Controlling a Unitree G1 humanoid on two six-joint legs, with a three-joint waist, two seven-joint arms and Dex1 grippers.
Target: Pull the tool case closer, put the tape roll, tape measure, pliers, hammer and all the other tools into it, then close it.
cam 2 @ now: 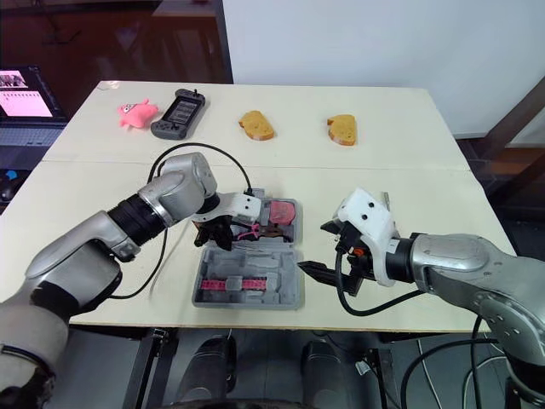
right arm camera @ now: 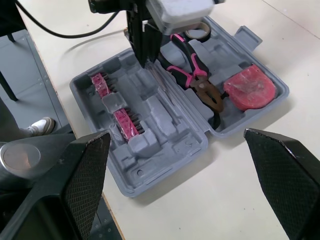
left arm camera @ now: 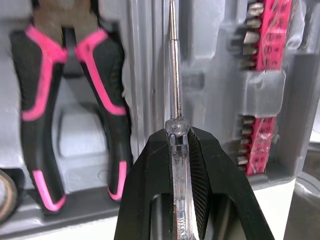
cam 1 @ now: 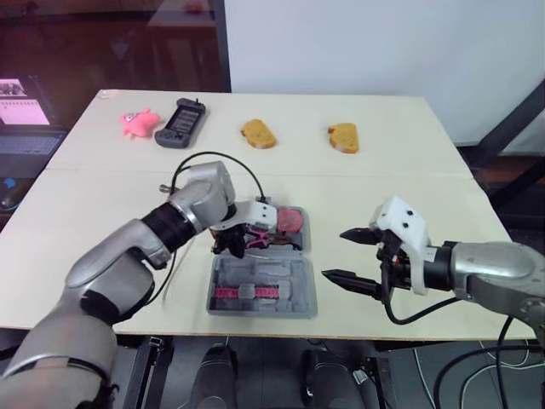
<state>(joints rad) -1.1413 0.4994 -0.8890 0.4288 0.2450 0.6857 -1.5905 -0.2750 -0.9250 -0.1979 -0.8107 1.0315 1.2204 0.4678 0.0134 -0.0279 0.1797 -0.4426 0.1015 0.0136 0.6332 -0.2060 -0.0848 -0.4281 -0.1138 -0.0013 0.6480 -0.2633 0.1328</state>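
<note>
The grey tool case (cam 1: pixel 310 300) lies open near the table's front edge. Its far half holds black-and-pink pliers (right arm camera: pixel 192 80), a pink tape measure (right arm camera: pixel 249 89) and a tape roll (right arm camera: pixel 200 31). A pink bit holder (right arm camera: pixel 117 107) sits in the near half. My left gripper (left arm camera: pixel 177 135) hovers over the middle of the case, shut on a clear-handled screwdriver (left arm camera: pixel 175 90) whose metal shaft points along the moulded slots beside the pliers. To the right of the case, well above the table top, my right gripper (cam 1: pixel 335 254) is open and holds nothing.
Along the far side of the table lie a pink plush toy (cam 1: pixel 138 123), a black handheld device (cam 1: pixel 180 122) and two pieces of toast (cam 1: pixel 258 133) (cam 1: pixel 343 137). A laptop (cam 1: pixel 25 111) stands off the table's left.
</note>
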